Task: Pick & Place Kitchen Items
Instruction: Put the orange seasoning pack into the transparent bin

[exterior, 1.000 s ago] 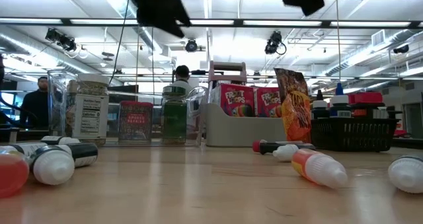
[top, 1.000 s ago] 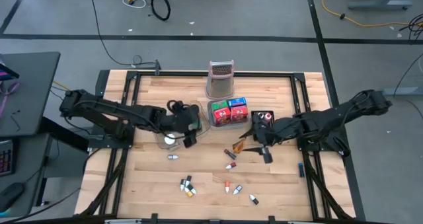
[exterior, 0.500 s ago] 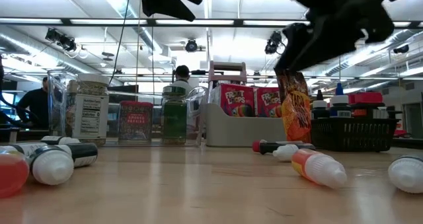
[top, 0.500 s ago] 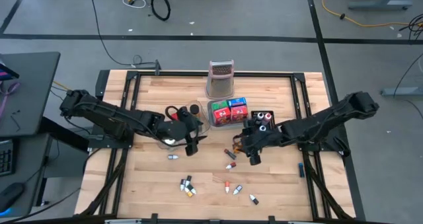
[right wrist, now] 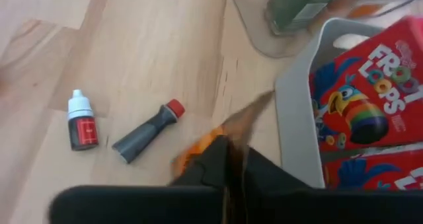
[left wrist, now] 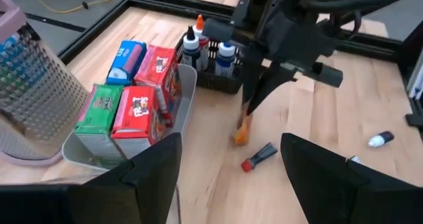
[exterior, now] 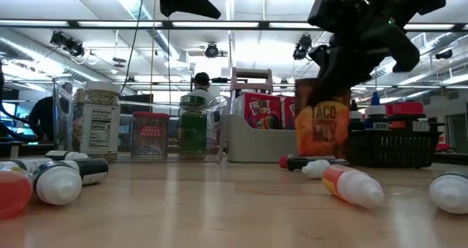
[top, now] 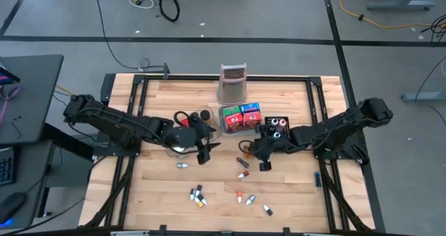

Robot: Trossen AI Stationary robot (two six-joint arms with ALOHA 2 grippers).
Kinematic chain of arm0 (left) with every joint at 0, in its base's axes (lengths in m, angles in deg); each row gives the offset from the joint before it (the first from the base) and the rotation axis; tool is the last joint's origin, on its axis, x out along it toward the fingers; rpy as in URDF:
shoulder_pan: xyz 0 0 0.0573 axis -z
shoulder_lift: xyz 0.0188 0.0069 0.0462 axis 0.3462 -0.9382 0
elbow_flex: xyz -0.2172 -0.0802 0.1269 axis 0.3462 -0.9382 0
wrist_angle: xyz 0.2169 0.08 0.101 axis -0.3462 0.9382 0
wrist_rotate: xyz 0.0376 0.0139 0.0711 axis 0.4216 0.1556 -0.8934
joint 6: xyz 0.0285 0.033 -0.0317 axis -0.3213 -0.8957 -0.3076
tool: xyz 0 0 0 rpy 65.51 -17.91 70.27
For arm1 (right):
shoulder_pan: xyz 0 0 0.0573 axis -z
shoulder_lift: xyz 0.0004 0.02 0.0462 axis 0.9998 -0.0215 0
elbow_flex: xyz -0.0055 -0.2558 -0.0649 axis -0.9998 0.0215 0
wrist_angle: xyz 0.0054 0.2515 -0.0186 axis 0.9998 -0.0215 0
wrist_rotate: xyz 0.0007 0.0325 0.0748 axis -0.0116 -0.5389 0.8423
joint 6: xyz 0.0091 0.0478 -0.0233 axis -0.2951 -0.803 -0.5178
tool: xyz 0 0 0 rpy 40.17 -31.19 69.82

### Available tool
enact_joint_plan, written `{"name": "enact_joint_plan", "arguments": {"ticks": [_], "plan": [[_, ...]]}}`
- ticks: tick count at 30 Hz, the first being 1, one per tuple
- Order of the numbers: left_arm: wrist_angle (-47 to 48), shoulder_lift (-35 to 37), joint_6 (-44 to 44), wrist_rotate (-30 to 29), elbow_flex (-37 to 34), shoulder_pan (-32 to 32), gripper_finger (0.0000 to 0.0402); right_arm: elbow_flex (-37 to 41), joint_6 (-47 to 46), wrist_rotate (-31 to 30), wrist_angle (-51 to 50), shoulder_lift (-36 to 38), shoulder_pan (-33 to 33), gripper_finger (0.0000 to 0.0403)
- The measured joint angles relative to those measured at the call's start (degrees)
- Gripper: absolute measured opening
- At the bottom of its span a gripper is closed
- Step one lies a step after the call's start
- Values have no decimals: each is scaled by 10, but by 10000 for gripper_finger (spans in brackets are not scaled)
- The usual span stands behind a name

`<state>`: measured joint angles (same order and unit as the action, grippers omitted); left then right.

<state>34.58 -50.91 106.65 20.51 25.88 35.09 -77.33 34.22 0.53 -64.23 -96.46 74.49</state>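
Note:
An orange snack packet [exterior: 319,128] stands upright on the table in front of the black basket, and my right gripper [exterior: 335,74] is shut on its top. In the right wrist view the packet [right wrist: 198,150] shows edge-on just before the fingers. My left gripper [top: 202,150] hangs open above the clear tray [top: 175,150] of jars, its fingers wide apart in the left wrist view and touching nothing. A dark red-capped tube [right wrist: 147,133] and a small white-capped bottle [right wrist: 81,121] lie on the wood beside the packet. My right gripper pinches the packet's thin top edge [right wrist: 235,126] between its two shut fingers. The fingers slant down at it from above and from the table's right. The packet hangs upright below them, its lower edge [exterior: 319,154] down at the table top.
A grey tray [top: 224,129] with red, blue and green boxes sits left of the black basket [top: 277,125] of bottles. The tall metal grater [top: 233,83] stands behind them. Several small bottles [top: 198,195] lie scattered toward the near edge.
My right gripper has come down and toward the table's left onto the orange packet and has shut on its top edge. The packet has turned a little, so its broad face now shows more fully in the low view.

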Motion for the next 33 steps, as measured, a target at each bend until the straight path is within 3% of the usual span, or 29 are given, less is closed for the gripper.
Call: {"name": "enact_joint_plan", "arguments": {"ticks": [5, 17, 29, 33], "plan": [[-31, -12, 8, 0, -1, 0, 265, -3, 38, 2, 48, 0, 0, 10], [-105, -96, -21, 3, -1, 0, 265, -88, 65, 16, 48, 3, 0, 4], [-168, -141, -30, -24, -1, 1, 265, -90, 113, 38, 90, 3, 1, 2], [-190, -151, -70, 4, 0, 1, 265, -90, 131, 58, 99, 3, 0, 2]]}}
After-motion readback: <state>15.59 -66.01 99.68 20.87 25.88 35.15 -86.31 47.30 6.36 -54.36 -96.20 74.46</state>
